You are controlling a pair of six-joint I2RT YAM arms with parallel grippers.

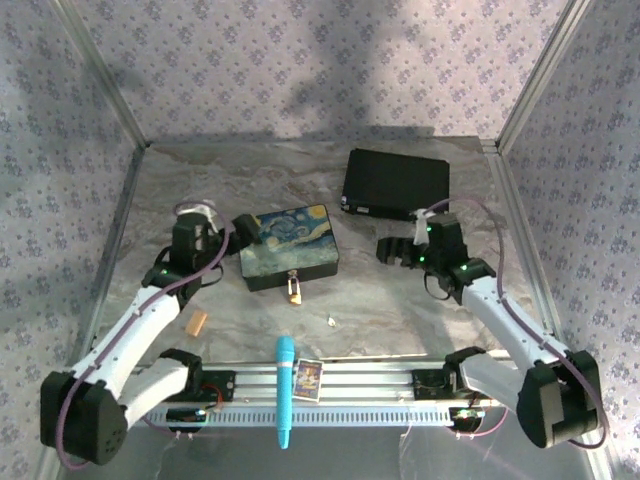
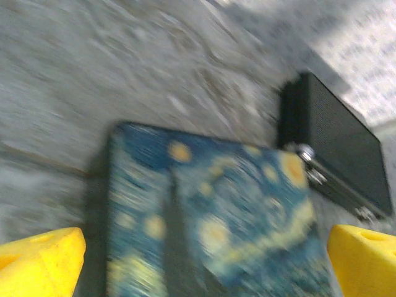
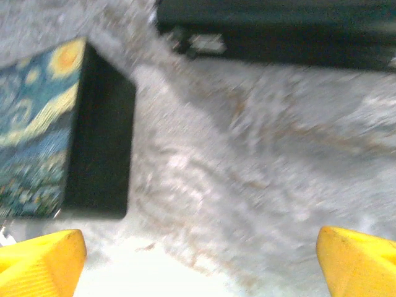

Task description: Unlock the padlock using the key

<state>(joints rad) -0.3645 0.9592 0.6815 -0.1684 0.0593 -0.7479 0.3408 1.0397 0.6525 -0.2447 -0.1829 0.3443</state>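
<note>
Near frame centre the padlock (image 1: 293, 290) hangs on the painted box (image 1: 285, 240), key (image 1: 331, 321) lower right — our left hand (image 1: 228, 245) and right hand (image 1: 392, 252) flank them, spread apart, seemingly to reach.

The left arm (image 1: 130, 335) and the right arm (image 1: 515, 325) look the same: white, rounded links joined by black, drum-shaped joints. A thin mauve cable (image 1: 150, 292) runs along each arm in loose loops. The left end effector (image 1: 222, 250) and the right end effector (image 1: 393, 252) have black, boxy bodies with small green lights. Seen from the wrist cameras, the fingers (image 2: 40, 263) are bright yellow wedges, and some have fine ridges.
</note>
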